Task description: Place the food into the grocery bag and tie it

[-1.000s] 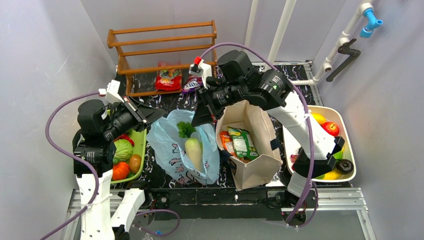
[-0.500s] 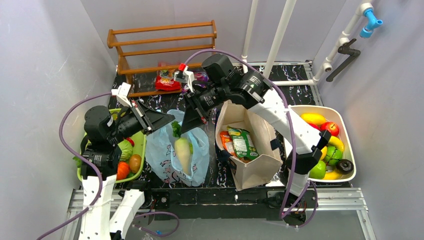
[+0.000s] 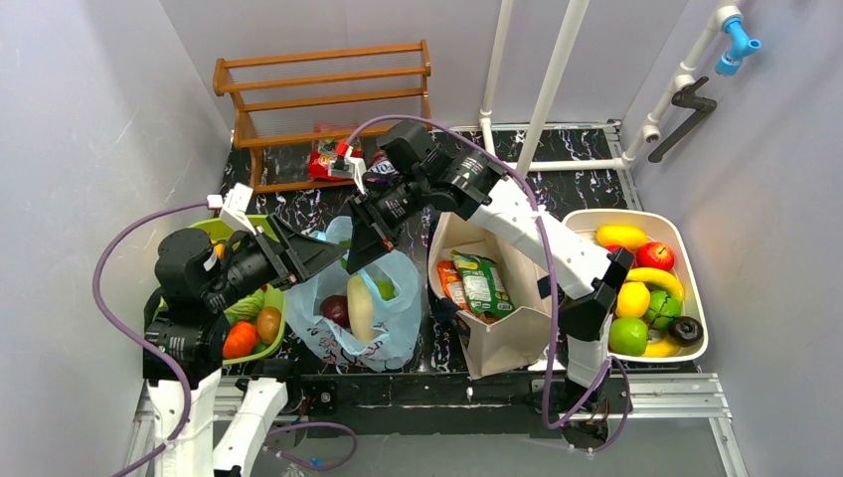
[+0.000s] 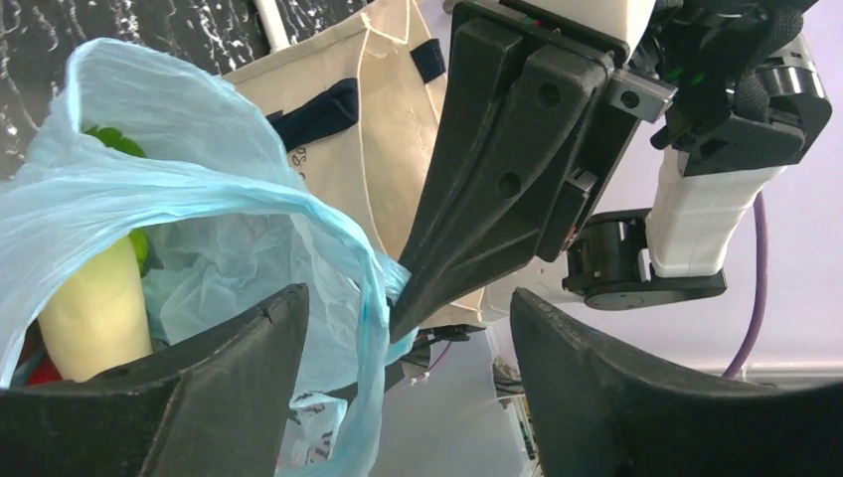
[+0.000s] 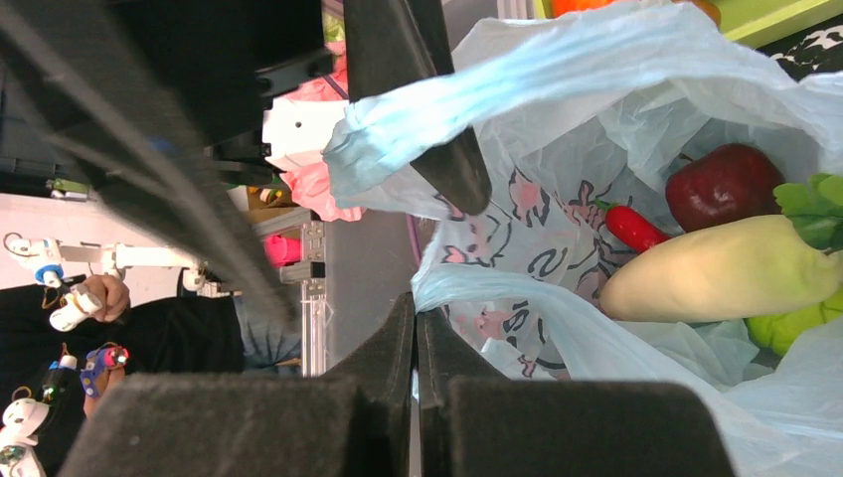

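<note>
The light-blue grocery bag (image 3: 396, 323) lies open between the arms. Inside it are a white radish (image 5: 726, 268), a dark red apple (image 5: 724, 184), a small red pepper (image 5: 636, 227) and green leaves (image 5: 815, 204). My right gripper (image 3: 351, 264) reaches over the bag's mouth, shut on one of its handles (image 5: 497, 298). My left gripper (image 3: 333, 252) stands open close beside it. A strip of the bag's other handle (image 4: 368, 328) hangs loose between the left jaws. In the left wrist view the right gripper's shut tip (image 4: 400, 310) pinches blue plastic.
A beige canvas tote (image 3: 507, 333) stands right of the bag, holding orange and green snack packets (image 3: 482, 283). A white tray (image 3: 616, 212) of fruit sits far right. A green tray (image 3: 279, 298) of vegetables lies under my left arm. A wooden rack (image 3: 318, 89) with packets stands behind.
The left gripper has opened and let go of the bag handle. The right arm has swung left over the bag, still pinching its handle. The apple now shows inside the bag.
</note>
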Robot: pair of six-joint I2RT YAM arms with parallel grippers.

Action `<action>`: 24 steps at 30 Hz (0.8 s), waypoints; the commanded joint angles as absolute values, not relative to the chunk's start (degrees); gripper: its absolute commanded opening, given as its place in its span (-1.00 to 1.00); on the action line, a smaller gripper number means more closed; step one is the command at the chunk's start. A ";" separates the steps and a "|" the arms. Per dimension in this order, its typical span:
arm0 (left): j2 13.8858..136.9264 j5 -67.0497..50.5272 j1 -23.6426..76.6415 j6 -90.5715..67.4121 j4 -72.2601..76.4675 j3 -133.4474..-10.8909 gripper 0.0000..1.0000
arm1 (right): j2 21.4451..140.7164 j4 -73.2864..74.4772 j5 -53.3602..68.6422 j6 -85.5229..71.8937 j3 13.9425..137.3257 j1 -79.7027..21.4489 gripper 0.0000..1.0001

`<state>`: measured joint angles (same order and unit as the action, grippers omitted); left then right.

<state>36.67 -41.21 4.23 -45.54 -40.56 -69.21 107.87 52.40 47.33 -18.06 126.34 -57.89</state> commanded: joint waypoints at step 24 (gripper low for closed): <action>24.94 -13.71 4.57 -17.83 -43.70 -67.54 -0.16 | 109.22 49.11 51.16 -17.86 126.91 -58.18 -0.97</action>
